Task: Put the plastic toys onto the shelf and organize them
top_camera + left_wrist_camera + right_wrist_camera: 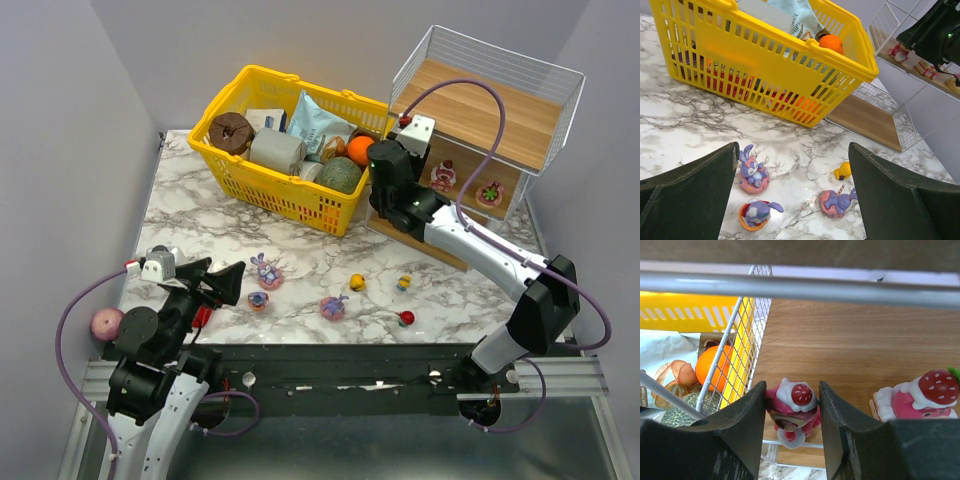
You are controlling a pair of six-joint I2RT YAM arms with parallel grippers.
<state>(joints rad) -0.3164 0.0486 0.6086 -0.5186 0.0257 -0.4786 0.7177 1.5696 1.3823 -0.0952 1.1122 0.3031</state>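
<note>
My right gripper (792,392) opens around a red-pink figure (792,412) at the bottom centre of its wrist view, at the near edge of a shelf (850,340) board. A second figure (920,400) stands at lower right. My left gripper (793,155) is spread wide above purple bunnies (752,172), with the yellow basket (765,65) across the top of the frame.

Top view overhead, wrists low and close, all sharing the shelf (500,112)

Right arm (470,240) in shelf (500,110) middle tier — two toys (490,193) there; six toys (265,270) on table (200,220).
</note>
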